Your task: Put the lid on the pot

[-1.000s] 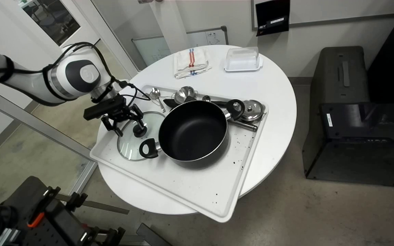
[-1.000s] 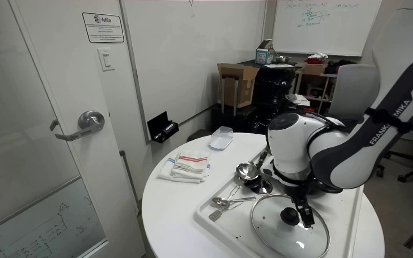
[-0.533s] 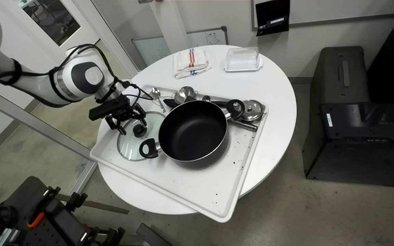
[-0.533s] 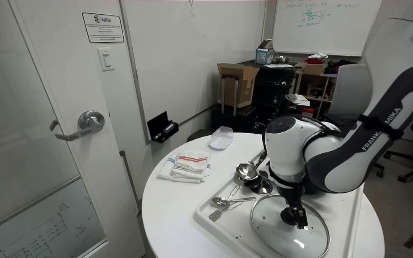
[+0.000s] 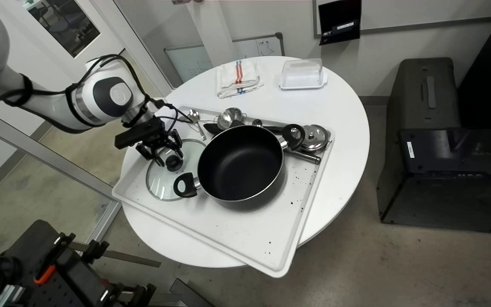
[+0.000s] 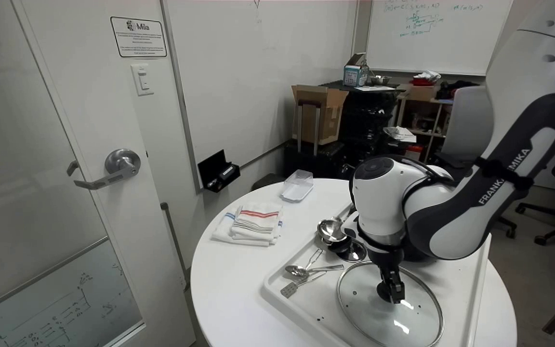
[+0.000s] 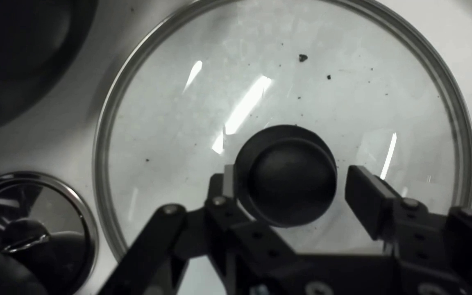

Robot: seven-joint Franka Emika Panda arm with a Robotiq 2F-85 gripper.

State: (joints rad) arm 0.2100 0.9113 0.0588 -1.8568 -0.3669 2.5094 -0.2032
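The lid (image 5: 162, 185), clear glass with a thin metal rim, lies on the tray with its black knob (image 7: 291, 180) facing up. My gripper (image 7: 293, 178) is down at the lid's middle, one finger on each side of the knob. In the wrist view the left finger (image 7: 228, 180) is against or very near the knob, while a gap shows between the knob and the right finger (image 7: 369, 200). The jaws are part way apart. Beside the lid stands the black pot (image 5: 241, 166), uncovered, one loop handle (image 5: 184, 185) reaching over the lid's edge in that exterior view.
A white tray (image 5: 245, 232) on the round table (image 5: 343, 170) bears the lid, pot and utensils. Behind the pot lie a metal strainer (image 5: 230, 117), a spoon (image 5: 193, 116) and a small shiny lidded vessel (image 5: 313, 137). Farther back are folded towels (image 6: 253, 224) and a clear plastic box (image 6: 297, 186).
My gripper has shifted over to the lid's knob, and its fingers have drawn closer together around it. Lid and pot stay where they were.
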